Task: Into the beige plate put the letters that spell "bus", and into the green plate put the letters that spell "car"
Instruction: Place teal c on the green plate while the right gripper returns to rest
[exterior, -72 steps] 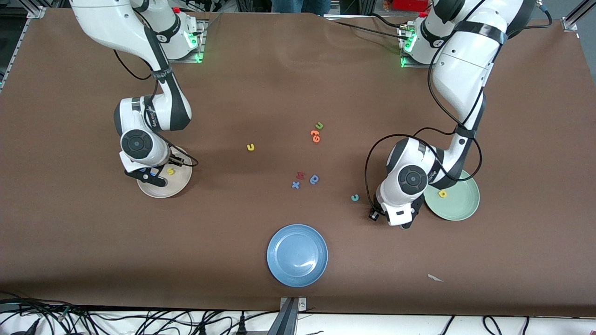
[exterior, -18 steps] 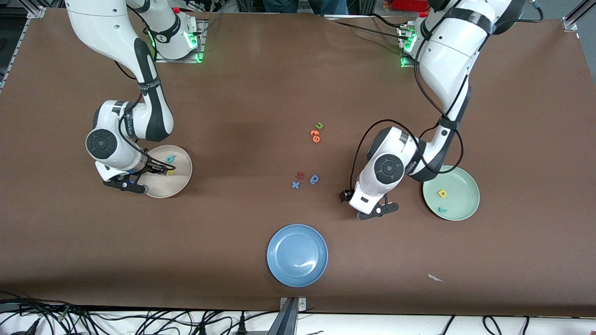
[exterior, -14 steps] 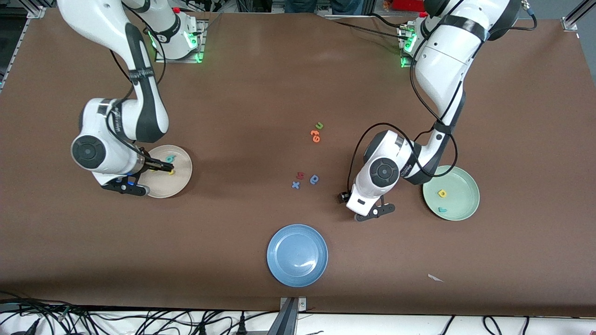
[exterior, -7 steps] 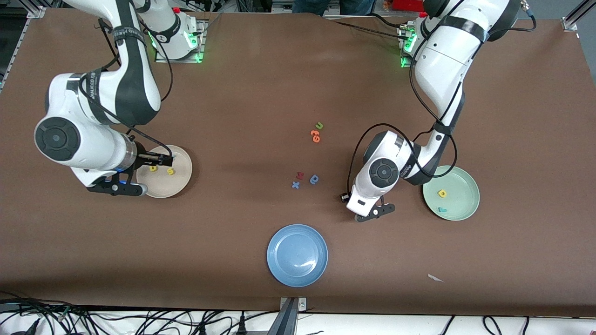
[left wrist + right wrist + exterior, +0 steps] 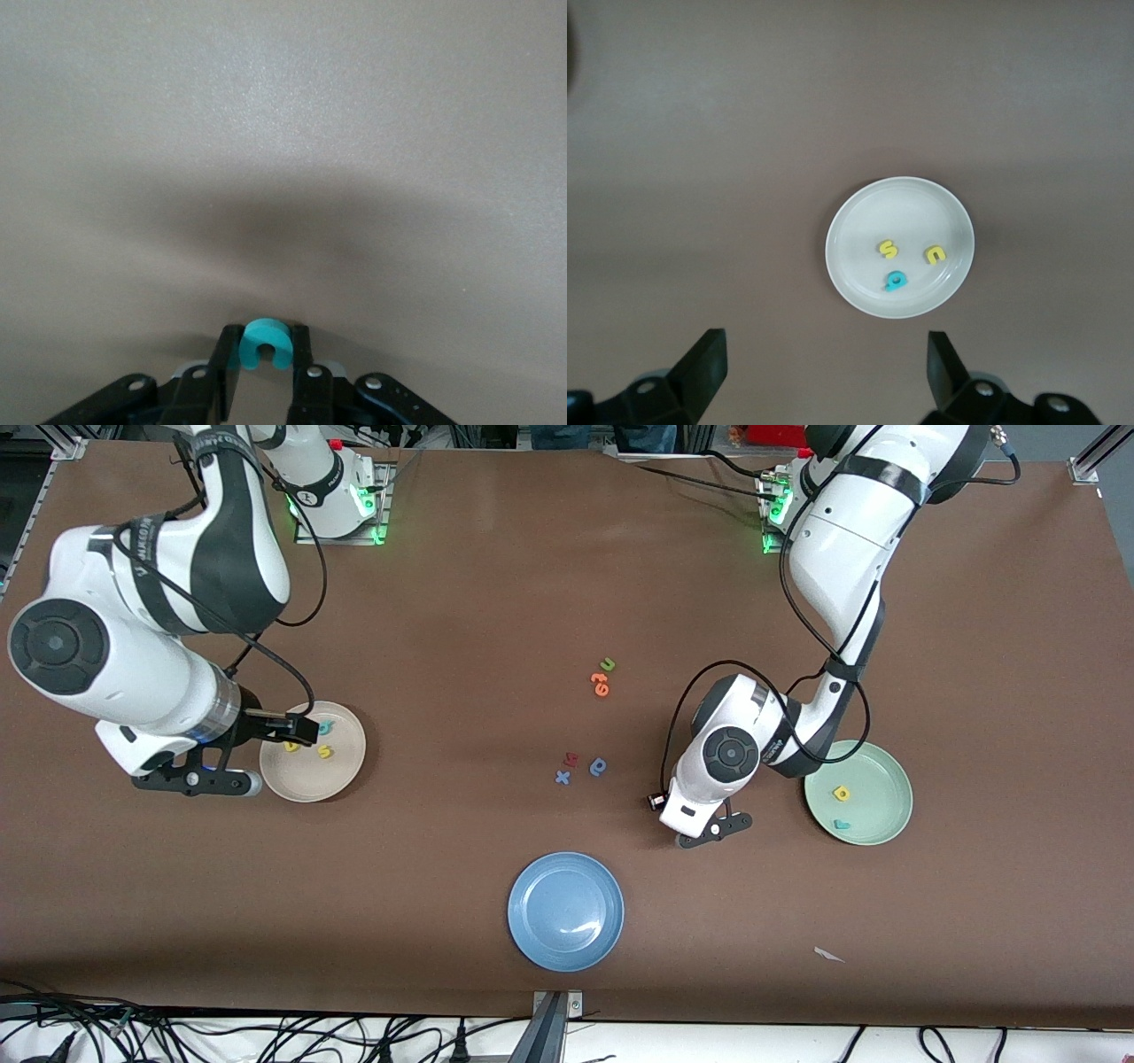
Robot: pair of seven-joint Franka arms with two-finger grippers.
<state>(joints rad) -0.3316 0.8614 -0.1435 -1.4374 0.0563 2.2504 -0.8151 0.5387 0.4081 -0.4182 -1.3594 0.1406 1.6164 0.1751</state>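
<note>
My left gripper (image 5: 266,335) is shut on the teal "c" (image 5: 264,341), low at the table between the loose letters and the green plate (image 5: 886,815); in the front view its hand (image 5: 713,779) hides both. On that plate lie the yellow "a" (image 5: 841,793) and the teal "r" (image 5: 841,825). The beige plate (image 5: 312,784) holds the teal "b" (image 5: 325,728), the yellow "u" (image 5: 291,747) and the yellow "s" (image 5: 325,752). My right gripper (image 5: 824,343) hangs open and empty high above the table beside the beige plate (image 5: 859,212).
A blue plate (image 5: 565,911) sits near the table's front edge. Loose letters lie mid-table: a green "u" (image 5: 608,664), orange ones (image 5: 601,684), a red one (image 5: 571,759), a blue "x" (image 5: 562,777) and a blue round letter (image 5: 599,766). A white scrap (image 5: 828,954) lies toward the left arm's end.
The right arm has risen from the beige plate and drawn toward its own end of the table, leaving the "b" there. The left hand has settled low and barely moves.
</note>
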